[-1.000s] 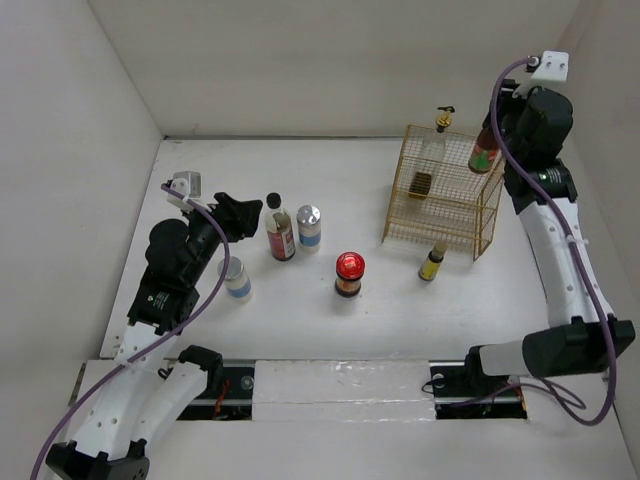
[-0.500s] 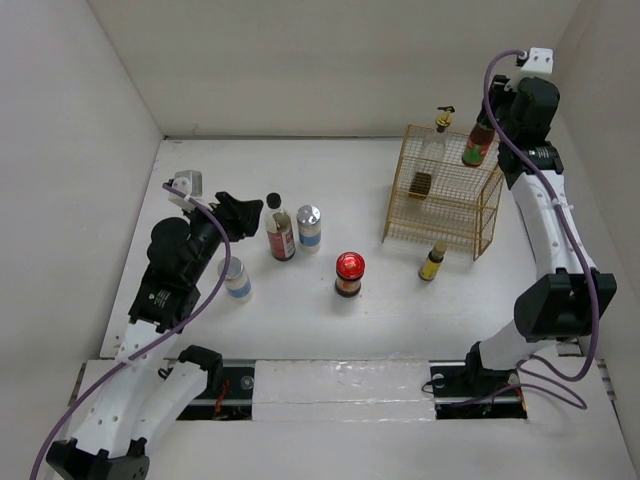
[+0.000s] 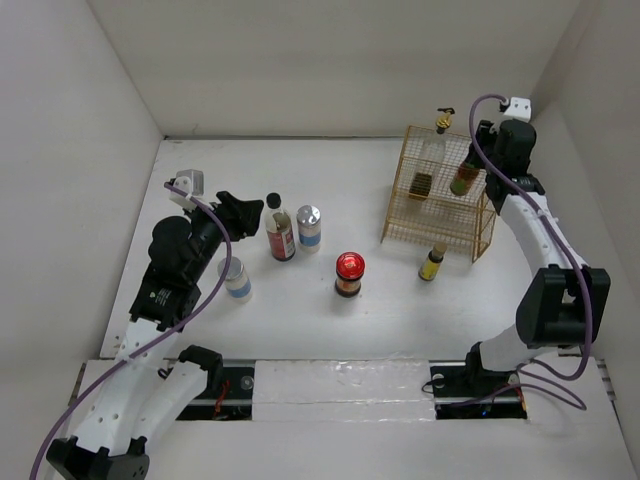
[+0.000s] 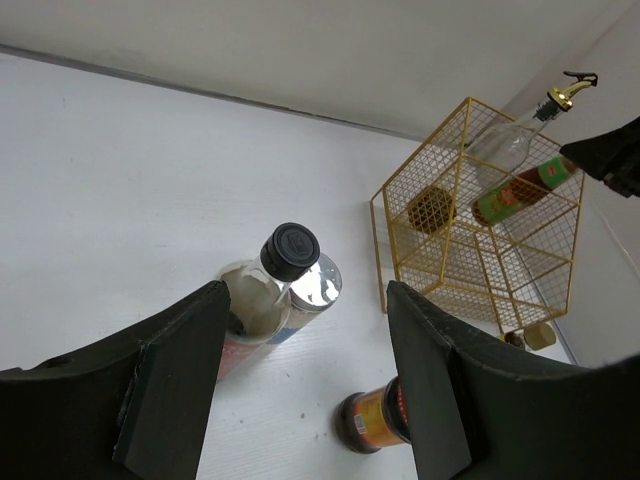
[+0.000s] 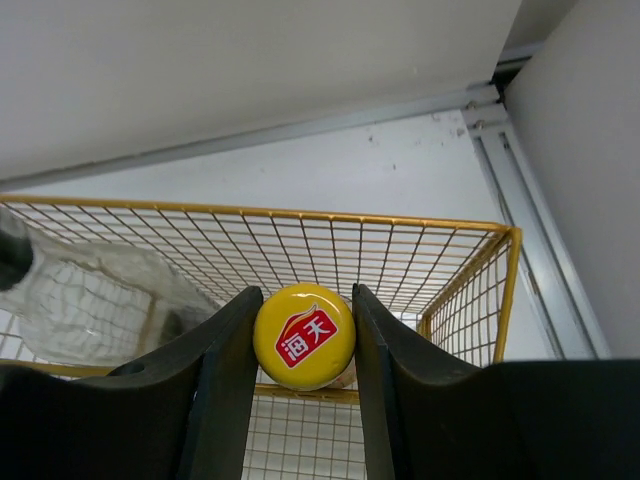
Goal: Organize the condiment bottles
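At the far right of the table (image 3: pixel 330 180), inside the open top of the gold wire basket (image 3: pixel 440 225): green bottle (image 3: pixel 463 180), tilted, clamped at its yellow cap by the right gripper (image 5: pixel 305 300), both fingers pressed against the cap's sides. It is judged to be held by the cap so the body can hang down between the wires beside the clear pump-top bottle (image 3: pixel 432 150), which already leans in the same basket. Whether its base touches a shelf cannot be told, as the wrist view shows only the cap and mesh below. On the table just in front of the basket: small yellow bottle (image 3: pixel 432 262). Mid-table: red-lidded jar (image 3: pixel 349 273). Left of centre: black-capped bottle (image 3: pixel 280 232) and silver-lidded jar (image 3: pixel 309 227), touching or nearly so. The left gripper (image 3: pixel 240 208) hovers just beside them, jaws spread wide and empty, likely placed for the next pick. Near the left arm: second silver-lidded jar (image 3: pixel 236 278), absent from the left wrist view. A dark, gold-toned patch low on the pump-top bottle is too meshed-over to identify. The red-lidded jar is partly hidden behind the right-hand finger in the left wrist view.
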